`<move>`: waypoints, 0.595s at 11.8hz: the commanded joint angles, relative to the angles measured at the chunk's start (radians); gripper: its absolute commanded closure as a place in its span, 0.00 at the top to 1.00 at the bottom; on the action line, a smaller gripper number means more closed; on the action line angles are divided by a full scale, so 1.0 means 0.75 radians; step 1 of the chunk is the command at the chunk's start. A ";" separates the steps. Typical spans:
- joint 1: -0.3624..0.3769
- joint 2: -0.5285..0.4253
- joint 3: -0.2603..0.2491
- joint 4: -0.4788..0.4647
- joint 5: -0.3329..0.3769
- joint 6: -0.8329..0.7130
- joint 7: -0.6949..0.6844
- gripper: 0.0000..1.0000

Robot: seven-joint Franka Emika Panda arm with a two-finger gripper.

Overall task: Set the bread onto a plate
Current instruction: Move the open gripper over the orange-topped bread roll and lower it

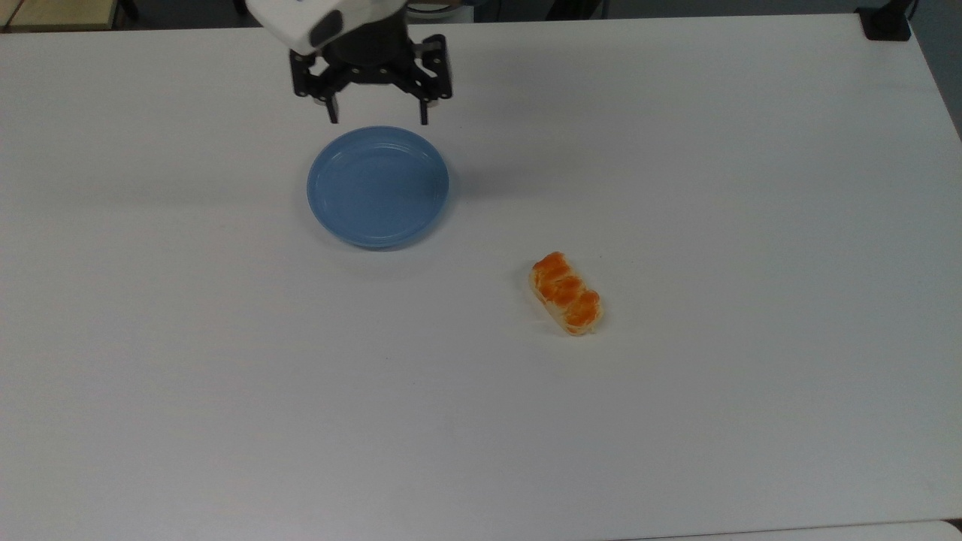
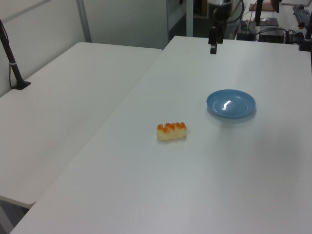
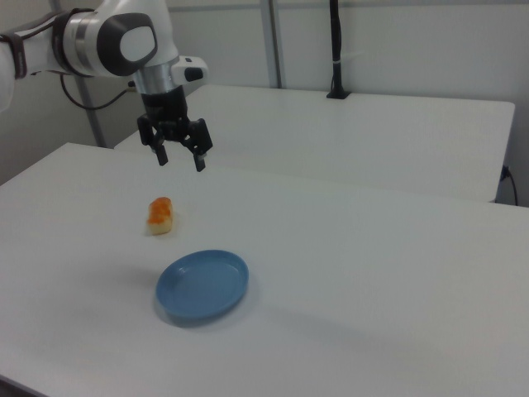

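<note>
Both tool (image 1: 377, 119) fingers spread above plate (image 1: 377, 185).

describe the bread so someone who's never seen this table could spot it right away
On the wide white table, find the round light-blue plate below the open black gripper in the top view. The bread lies apart from the plate, toward the top view's lower right, bare table between them. It is a small oblong loaf, glossy orange lumps on top with pale cream sides.
</note>
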 commanded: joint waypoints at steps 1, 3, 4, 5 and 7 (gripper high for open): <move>0.123 0.083 -0.003 -0.016 0.019 0.114 -0.014 1.00; 0.187 0.155 -0.007 -0.016 0.017 0.221 -0.018 1.00; 0.213 0.186 -0.023 -0.016 0.019 0.268 -0.020 1.00; 0.256 0.230 -0.029 -0.014 0.017 0.303 -0.026 1.00; 0.295 0.306 -0.031 -0.012 0.013 0.376 -0.026 1.00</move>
